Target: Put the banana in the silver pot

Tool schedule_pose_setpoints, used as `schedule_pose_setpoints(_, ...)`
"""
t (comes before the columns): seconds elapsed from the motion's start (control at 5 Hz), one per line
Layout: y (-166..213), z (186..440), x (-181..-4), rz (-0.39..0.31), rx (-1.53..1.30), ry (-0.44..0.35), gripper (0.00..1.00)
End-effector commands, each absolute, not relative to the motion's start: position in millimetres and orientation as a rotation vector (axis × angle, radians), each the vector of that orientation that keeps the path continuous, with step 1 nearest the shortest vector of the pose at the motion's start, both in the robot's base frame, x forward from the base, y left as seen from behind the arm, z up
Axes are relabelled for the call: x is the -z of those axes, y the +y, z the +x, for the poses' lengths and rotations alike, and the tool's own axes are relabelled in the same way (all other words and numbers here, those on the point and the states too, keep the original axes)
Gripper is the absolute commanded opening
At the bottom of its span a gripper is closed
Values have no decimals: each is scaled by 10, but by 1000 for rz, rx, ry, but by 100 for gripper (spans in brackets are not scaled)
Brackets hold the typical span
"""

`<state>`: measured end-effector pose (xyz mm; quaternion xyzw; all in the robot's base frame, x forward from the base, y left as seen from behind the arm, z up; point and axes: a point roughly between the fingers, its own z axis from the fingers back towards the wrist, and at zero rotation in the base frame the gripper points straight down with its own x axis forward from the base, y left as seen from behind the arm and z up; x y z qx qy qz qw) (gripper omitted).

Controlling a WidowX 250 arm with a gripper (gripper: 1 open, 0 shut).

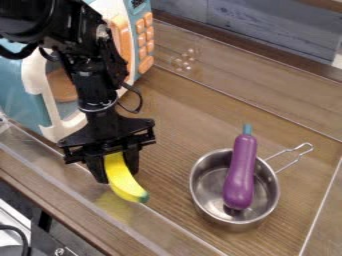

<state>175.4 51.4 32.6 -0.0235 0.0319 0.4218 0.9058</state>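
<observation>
The banana (126, 180) is clamped between the fingers (115, 158) of the gripper, which points straight down at the left of the wooden table (201, 100). The banana's lower end is seen at the table's near edge, well apart from the pot (211, 200). An eggplant (241, 168) is propped in the pot, at the right. A microwave (40, 85) stands just behind the arm.

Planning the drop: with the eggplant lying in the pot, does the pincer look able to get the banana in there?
Probably yes: the pincer grips the banana, the path looks free, and the pot shows bare floor left of the eggplant.
</observation>
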Motion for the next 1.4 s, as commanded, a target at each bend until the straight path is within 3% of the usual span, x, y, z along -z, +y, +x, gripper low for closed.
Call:
schedule_pose_setpoints(0.0, 496, 1792, -650, -50, -836, 45, 0)
schedule_pose_setpoints(0.4, 114, 2041, -1032, -100, -682, 73, 0)
schedule_pose_setpoints(0.6, -338, 2146, -1137, -120, -553, 73, 0)
schedule_pose_setpoints(0.8, -738, 2140, -1087, -137, -501, 59, 0)
schedule_pose_setpoints(1.2, -891, 2119, -851, -161, -542, 36, 0)
